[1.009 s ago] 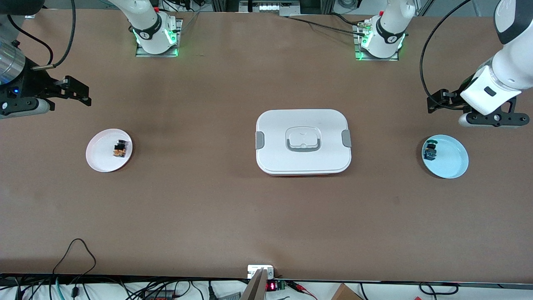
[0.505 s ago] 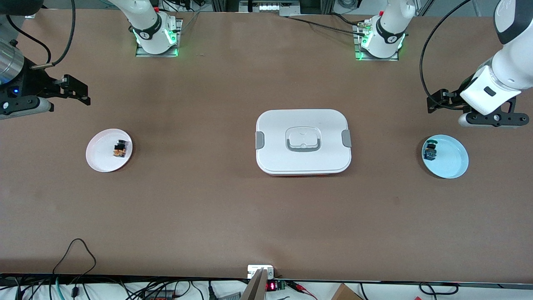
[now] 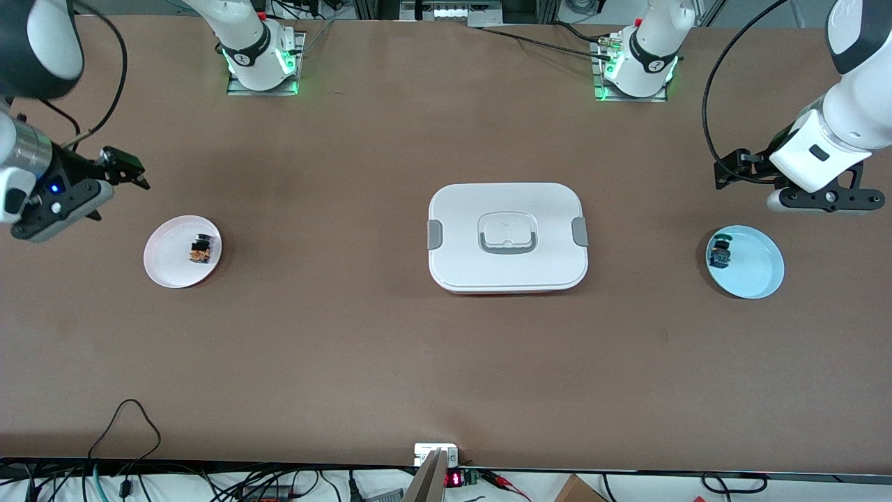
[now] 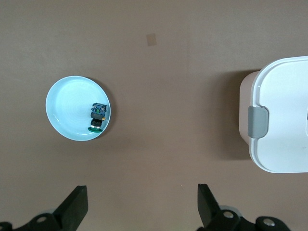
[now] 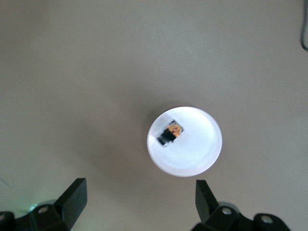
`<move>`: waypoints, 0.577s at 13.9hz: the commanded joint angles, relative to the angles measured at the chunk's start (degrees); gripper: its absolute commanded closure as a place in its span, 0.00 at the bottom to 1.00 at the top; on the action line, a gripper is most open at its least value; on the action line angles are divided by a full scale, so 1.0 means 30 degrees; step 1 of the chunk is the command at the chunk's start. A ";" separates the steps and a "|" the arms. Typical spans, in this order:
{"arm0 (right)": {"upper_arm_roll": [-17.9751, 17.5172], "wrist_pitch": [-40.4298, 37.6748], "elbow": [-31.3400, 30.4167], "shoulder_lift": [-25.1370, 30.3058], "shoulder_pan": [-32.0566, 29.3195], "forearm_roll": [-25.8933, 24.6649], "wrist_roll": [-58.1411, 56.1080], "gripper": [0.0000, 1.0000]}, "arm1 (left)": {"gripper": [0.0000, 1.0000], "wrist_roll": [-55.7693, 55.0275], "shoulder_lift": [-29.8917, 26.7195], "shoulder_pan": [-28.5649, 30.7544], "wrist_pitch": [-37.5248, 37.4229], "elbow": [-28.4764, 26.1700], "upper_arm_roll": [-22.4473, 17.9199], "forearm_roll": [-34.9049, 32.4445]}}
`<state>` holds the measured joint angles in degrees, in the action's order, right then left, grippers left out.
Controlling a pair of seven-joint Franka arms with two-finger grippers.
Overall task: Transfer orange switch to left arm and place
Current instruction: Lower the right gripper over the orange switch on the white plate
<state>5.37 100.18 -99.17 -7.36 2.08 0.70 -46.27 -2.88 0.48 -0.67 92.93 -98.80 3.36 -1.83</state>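
Brown table (image 3: pixel 348 348), both arms in the air, nothing held. The orange switch (image 3: pixel 201 249) lies on its side on a pale pink plate (image 3: pixel 167 268) toward the right arm's end of the table, resting on the part of the plate toward the box; in the right wrist view the switch (image 5: pixel 171 133) shows as a black body with an orange face, inside the plate (image 5: pixel 192 159) and off its centre. The right hand (image 3: pixel 125 167) hangs over bare table beside that plate, toward the robots' bases, touching neither plate nor switch; its two black fingers (image 5: pixel 72 195) stand spread wide with only table between them. The box (image 3: pixel 507 237), white with grey side latches and a grey-rimmed handle recess, sits closed at mid-table, a red base edge showing along the side nearest the front camera; it lies between the two plates and well apart from both. Toward the left arm's end, a light blue plate (image 3: pixel 756 268) carries a second small black switch with blue-green parts (image 3: pixel 720 254), lying near the rim on the box side. The left hand (image 3: pixel 728 171) hangs over bare table near the blue plate, fingers (image 4: pixel 74 207) spread wide and empty; its wrist view takes in the blue plate (image 4: pixel 67 110), the blue-green switch (image 4: pixel 97 117) and one latched end of the box (image 4: pixel 284 96).
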 commanded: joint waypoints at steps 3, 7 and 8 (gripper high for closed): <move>-0.0207 0.7017 -0.5485 -0.0682 -0.0604 0.0207 -0.6422 0.00 | 0.00 -0.0124 -0.0160 0.0046 -0.0419 0.0151 -0.0037 0.0172; -0.0207 1.4175 -1.0183 -0.1556 -0.0605 0.0207 -0.9790 0.00 | 0.00 -0.0095 -0.0131 0.0252 -0.0595 0.0180 -0.0331 0.0172; -0.0207 1.4619 -1.0245 -0.1967 -0.0634 0.0207 -1.0525 0.00 | 0.00 -0.0124 -0.0130 0.0252 -0.0566 0.0180 -0.0243 0.0172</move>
<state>5.34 140.29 -127.39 -13.05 0.93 0.79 -72.53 -2.96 0.48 -0.07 92.01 -98.80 2.39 -1.83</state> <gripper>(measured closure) 0.000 0.000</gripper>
